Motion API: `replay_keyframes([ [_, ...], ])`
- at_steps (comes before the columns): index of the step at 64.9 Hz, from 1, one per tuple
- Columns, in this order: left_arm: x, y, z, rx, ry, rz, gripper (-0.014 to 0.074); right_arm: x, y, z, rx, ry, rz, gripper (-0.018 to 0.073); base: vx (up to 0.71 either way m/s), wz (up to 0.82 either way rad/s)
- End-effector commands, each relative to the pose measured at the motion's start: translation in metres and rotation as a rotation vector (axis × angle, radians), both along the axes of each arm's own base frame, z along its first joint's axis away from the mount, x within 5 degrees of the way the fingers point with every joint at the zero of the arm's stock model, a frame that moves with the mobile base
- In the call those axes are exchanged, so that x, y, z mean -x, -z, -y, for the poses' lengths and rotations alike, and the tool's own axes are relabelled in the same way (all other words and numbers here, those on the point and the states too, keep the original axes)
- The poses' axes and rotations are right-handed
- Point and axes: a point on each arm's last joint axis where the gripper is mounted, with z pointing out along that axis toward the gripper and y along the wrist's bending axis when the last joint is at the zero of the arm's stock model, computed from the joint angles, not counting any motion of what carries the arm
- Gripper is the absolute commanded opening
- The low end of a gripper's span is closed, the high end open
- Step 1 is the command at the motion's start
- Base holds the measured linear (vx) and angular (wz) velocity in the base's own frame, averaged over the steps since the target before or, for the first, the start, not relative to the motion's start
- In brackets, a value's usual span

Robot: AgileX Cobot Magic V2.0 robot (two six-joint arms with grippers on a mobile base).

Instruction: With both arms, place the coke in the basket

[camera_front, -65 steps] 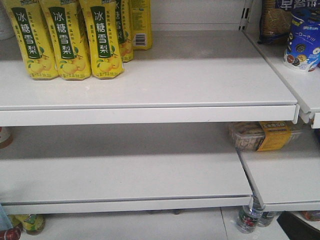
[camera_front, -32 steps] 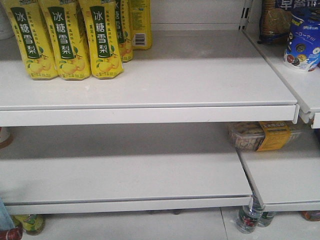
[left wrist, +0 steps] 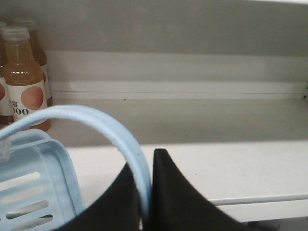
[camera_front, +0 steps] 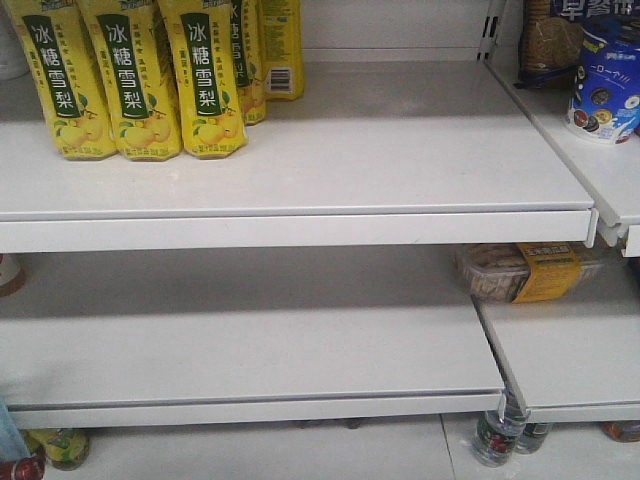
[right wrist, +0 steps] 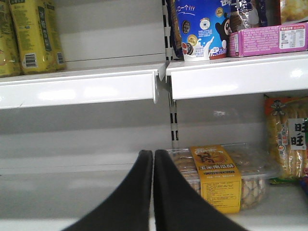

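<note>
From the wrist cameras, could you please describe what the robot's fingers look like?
Both grippers show plain matte black fingers, broad at the base and curving to pointed tips: left fingers, right fingers. No markings or cables are visible on either pair, and the arms themselves are out of view.

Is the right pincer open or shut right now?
Shut. In the right wrist view the right pincer has its two black fingers pressed together, with nothing between them.

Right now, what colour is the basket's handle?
Pale blue handle; left wrist view shows it best.
</note>
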Motion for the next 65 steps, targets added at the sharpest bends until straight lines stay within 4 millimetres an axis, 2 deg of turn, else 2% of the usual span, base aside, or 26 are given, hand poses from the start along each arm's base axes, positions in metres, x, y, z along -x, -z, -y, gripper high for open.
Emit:
replay_keyframes([
  [1, 0.0005, -0.0147, 0.0018, -0.073, 0.027, 0.173, -0.0006, 0.0022, -0.005, 0.0006, 0.027, 0.012, 0.096, -0.0005, 0.0, 0.0],
  [12, 0.0005, -0.0147, 0.0018, -0.073, 0.027, 0.173, -0.0006, 0.0021, -0.005, 0.001, 0.057, 0.026, 0.099, -0.0005, 0.0, 0.0],
  [25, 0.0005, -0.0147, 0.0018, -0.073, 0.027, 0.173, -0.0006, 0.002, -0.005, 0.0073, -0.033, 0.127, 0.092, -0.0005, 0.0, 0.0],
  [65, 0.0005, -0.0147, 0.0018, -0.073, 0.027, 0.173, -0.0006, 0.0019, -0.0049, 0.005, -0.039, 0.085, 0.09, -0.0005, 0.0, 0.0],
])
